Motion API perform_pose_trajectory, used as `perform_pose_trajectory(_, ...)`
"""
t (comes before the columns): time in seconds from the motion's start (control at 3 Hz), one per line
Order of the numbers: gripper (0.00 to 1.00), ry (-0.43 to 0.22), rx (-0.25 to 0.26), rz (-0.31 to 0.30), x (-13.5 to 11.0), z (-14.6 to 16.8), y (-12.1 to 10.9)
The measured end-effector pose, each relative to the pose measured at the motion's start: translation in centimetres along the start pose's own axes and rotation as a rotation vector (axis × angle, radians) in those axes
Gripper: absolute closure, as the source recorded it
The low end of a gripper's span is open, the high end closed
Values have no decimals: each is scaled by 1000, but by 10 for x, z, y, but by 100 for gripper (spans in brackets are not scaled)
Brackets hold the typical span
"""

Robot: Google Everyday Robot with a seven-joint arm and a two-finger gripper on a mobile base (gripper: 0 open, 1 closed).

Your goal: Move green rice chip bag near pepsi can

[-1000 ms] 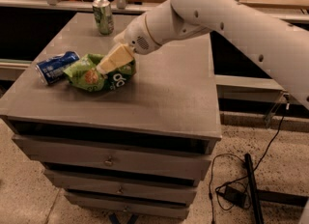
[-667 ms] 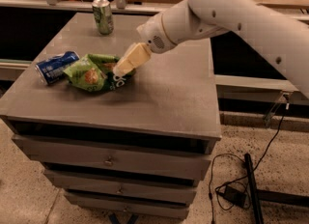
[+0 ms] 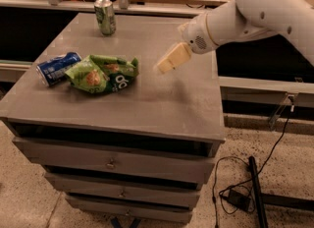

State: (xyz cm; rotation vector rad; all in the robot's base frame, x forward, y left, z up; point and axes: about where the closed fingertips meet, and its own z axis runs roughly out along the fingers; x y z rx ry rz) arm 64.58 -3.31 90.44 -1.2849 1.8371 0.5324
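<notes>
The gripper [image 3: 171, 59] had lifted off the green rice chip bag [image 3: 100, 73] and drawn away to the right, and it hung over the bare middle of the counter [image 3: 162, 99], with open surface toward the front and right edges. A green can [image 3: 105, 16] stood upright near the back edge, well apart, and nothing lay between the jaws and the bag. The bag rested on the counter's left part, just beside the pepsi can [image 3: 58, 68] lying by the left edge, left of the jaws and apart from them; whether they were open or closed I cannot tell.
</notes>
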Motion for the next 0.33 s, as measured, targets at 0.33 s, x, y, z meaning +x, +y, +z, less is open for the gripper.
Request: perform_pose_trajectory(0.33,0,5,9,6,5,-6,-4)
